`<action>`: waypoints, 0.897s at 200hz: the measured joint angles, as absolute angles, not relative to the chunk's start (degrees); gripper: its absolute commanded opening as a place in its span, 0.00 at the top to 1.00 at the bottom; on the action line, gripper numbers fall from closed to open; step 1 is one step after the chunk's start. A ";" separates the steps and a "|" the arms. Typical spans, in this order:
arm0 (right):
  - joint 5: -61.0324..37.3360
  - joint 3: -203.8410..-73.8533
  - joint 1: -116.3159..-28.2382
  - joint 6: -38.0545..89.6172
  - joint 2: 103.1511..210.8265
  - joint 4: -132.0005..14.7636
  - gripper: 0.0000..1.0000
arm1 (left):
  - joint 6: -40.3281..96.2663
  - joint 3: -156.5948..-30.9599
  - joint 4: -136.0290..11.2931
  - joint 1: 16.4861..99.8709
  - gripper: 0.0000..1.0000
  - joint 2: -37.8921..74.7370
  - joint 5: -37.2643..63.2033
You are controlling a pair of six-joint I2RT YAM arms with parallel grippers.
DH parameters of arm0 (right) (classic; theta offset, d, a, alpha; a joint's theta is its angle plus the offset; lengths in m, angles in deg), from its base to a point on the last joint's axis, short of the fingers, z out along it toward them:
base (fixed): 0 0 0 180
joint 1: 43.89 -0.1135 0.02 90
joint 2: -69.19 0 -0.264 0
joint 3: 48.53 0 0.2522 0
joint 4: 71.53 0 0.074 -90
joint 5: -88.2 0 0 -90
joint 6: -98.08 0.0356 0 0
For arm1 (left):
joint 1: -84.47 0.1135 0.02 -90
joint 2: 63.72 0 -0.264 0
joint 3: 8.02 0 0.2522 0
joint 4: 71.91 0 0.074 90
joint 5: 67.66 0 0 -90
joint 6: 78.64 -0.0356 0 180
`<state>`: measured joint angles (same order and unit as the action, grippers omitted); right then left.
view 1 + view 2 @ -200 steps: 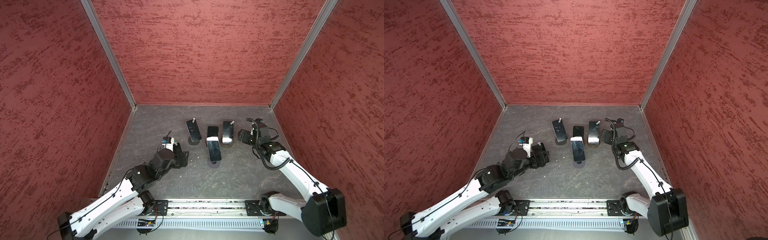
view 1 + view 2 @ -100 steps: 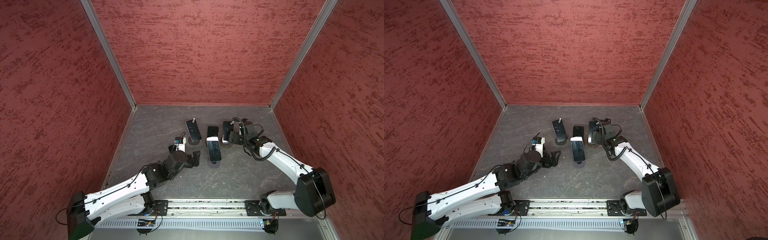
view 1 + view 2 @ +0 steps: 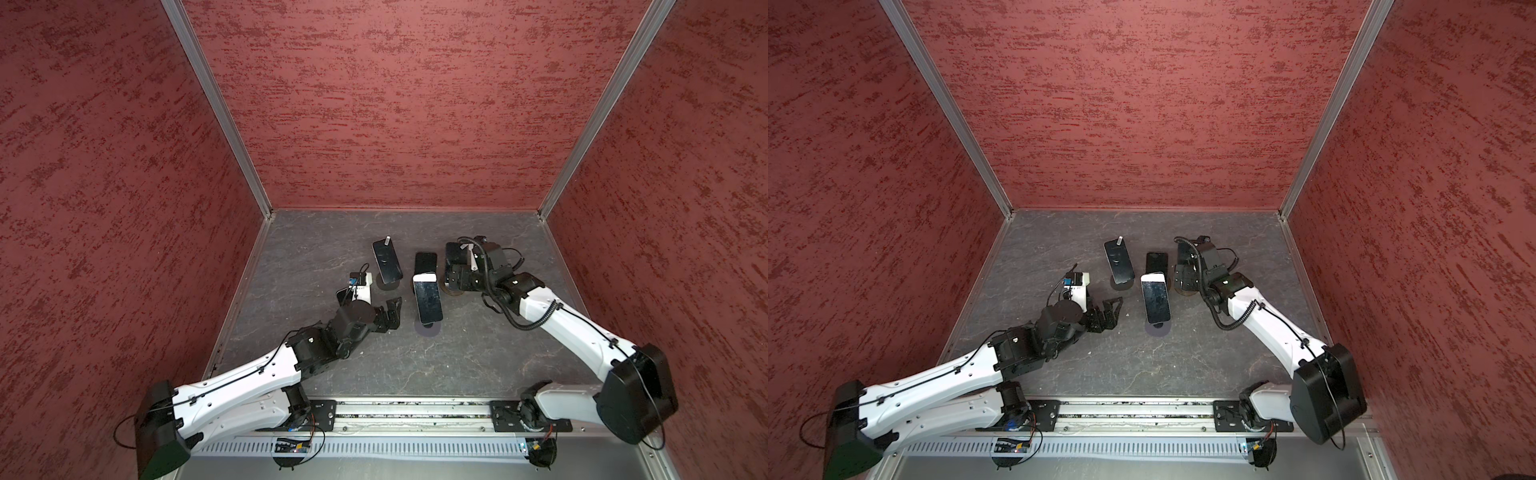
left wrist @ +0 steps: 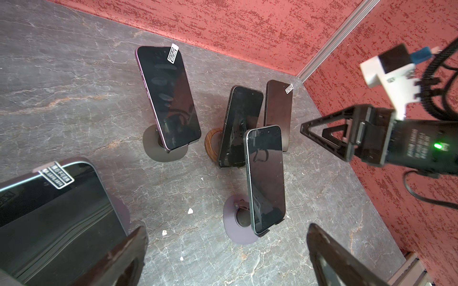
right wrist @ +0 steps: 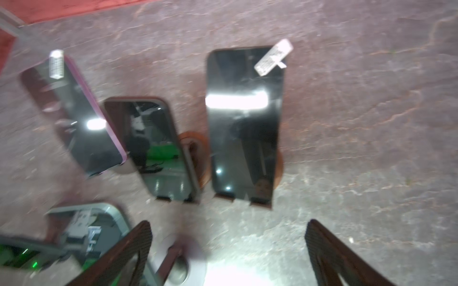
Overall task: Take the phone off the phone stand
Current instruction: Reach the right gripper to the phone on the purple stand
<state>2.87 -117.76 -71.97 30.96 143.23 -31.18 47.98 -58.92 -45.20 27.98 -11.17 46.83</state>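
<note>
Several dark-screened phones lean on small round stands mid-table. The front phone [image 3: 427, 297] [image 4: 266, 178] has a pale rim and sits on a purple stand [image 3: 428, 330] [image 4: 234, 229]. My left gripper [image 3: 394, 313] [image 4: 226, 260] is open just left of it, holding nothing. Behind are a purple phone [image 3: 386, 259] with a sticker and a middle phone [image 3: 424, 262]. My right gripper [image 3: 453, 274] [image 5: 228, 257] hangs open over the rightmost phone [image 5: 244, 123], which has a sticker and rests on a brown stand [image 3: 451, 291]. Another stickered phone [image 4: 54, 218] lies close beside my left fingers [image 4: 119, 260].
Red walls close the grey stone table [image 3: 457, 357] on three sides, with metal corner posts [image 3: 266, 208]. The arms' base rail [image 3: 411, 415] runs along the near edge. Small white crumbs [image 4: 190, 211] lie on the table near the purple stand.
My left gripper has moved right, toward the front phone. My right gripper has swung left until it is over the rightmost phone. Both have stayed open.
</note>
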 measured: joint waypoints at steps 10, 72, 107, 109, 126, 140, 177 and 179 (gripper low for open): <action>2.52 -117.76 -73.41 30.96 142.38 -30.85 0.01 | 47.98 -58.92 -45.20 28.20 0.01 -11.17 46.83; 2.63 -117.76 -81.78 31.98 141.17 -28.25 0.01 | 48.01 -58.59 -45.24 28.87 0.00 -11.21 46.74; 4.07 -117.97 -85.56 32.94 142.42 -27.51 0.01 | 48.01 -58.35 -45.26 29.68 0.00 -11.27 46.66; 4.23 -118.06 -85.76 32.97 142.66 -27.49 0.01 | 48.01 -58.31 -45.26 29.75 0.01 -11.27 46.66; 6.13 -119.11 -87.49 33.58 144.93 -27.16 0.01 | 48.03 -58.03 -45.22 30.14 0.01 -11.56 46.59; 8.12 -120.47 -89.02 33.99 147.16 -26.74 0.01 | 48.03 -57.72 -45.24 30.36 0.01 -11.95 46.53; 12.68 -124.27 -92.69 34.26 152.71 -26.00 0.01 | 48.05 -57.33 -45.18 30.95 0.00 -12.94 46.39; 12.86 -124.49 -92.82 34.26 153.02 -25.96 0.01 | 48.05 -57.35 -45.18 31.00 0.01 -13.00 46.35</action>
